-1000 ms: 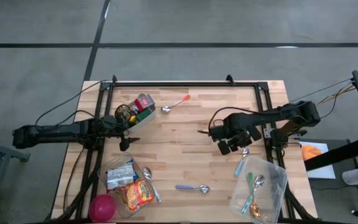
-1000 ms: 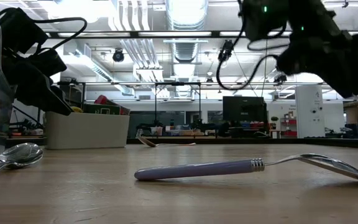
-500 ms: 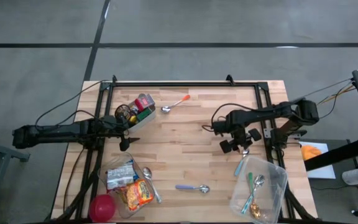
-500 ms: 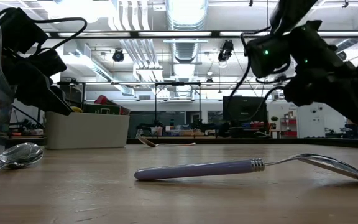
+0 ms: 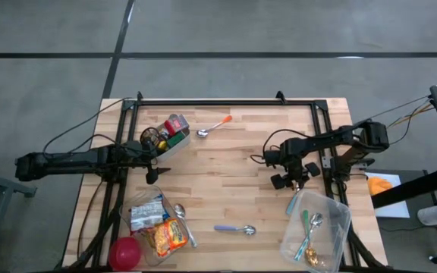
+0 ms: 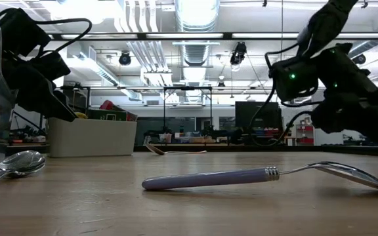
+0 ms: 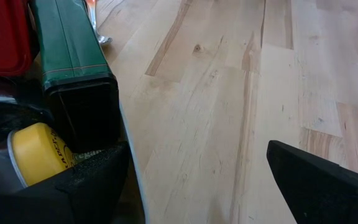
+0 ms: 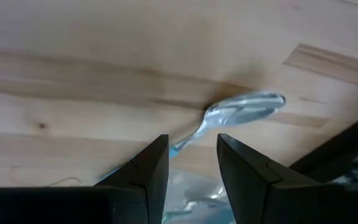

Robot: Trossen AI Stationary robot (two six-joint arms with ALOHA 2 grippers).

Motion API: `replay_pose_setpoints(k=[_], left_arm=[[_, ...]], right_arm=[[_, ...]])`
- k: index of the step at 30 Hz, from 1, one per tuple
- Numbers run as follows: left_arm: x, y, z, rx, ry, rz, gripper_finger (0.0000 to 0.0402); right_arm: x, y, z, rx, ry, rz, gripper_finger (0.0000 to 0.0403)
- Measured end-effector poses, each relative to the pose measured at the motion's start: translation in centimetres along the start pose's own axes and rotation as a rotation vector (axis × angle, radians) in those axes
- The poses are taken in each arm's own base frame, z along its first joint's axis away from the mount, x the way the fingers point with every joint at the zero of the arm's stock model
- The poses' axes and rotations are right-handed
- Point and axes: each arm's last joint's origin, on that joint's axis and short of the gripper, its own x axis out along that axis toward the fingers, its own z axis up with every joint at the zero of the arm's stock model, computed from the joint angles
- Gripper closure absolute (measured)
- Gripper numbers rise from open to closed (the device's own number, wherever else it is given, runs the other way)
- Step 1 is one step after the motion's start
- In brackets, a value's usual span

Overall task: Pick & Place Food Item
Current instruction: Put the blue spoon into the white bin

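Right pincer (image 5: 293, 180): hung over the right side of the wooden tabletop (image 5: 234, 189), close to the clear plastic tub (image 5: 321, 227); its two dark fingers (image 8: 145, 171) stood a narrow gap apart with nothing between them.
Light-blue-handled spoon (image 8: 244, 111): lay on the tabletop beneath that pincer, bowl by the table's black frame, handle running to the rim of the clear tub.
Left pincer (image 5: 154, 155): rested at the tabletop's left side, beside the white bin (image 5: 169, 136); its fingers (image 7: 319, 180) were spread wide and held nothing.
White bin: held a green box (image 7: 73, 50), a red pack (image 7: 2, 34) and a yellow-lidded can (image 7: 36, 146).
Food items: a bright orange-and-yellow packet (image 5: 168, 236) lay in a second clear container (image 5: 158, 224) at the near left corner, with a pale packet (image 5: 146, 214) beside it.
Purple-handled spoon (image 5: 236, 229): lay alone on the near middle of the tabletop, handle pointing left in the overhead view; the table-level camera showed it in the foreground.
Orange-handled spoon (image 5: 213, 127): lay toward the far edge, just right of the white bin.
Clear tub: contained a green-handled spoon (image 5: 306, 221) and other cutlery.
Pink ball (image 5: 125, 252): sat at the near left corner, touching the food container.
Steel spoon (image 5: 184, 225): leaned at the food container's right rim.
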Motion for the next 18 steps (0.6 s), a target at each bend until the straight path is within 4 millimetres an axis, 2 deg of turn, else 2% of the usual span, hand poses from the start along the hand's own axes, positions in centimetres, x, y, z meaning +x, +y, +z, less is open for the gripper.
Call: replay_pose_setpoints(k=[8, 18], left_arm=[[0.0, 0.0, 0.0, 0.000, 0.000, 0.000, 0.0018], [0.0, 0.0, 0.0, 0.000, 0.000, 0.000, 0.0018]], right_arm=[[1.3, -0.4, 0.5, -0.018, -0.018, 0.035, 0.0268], [0.7, 0.2, 0.7, -0.037, -0.104, 0.035, 0.0268]])
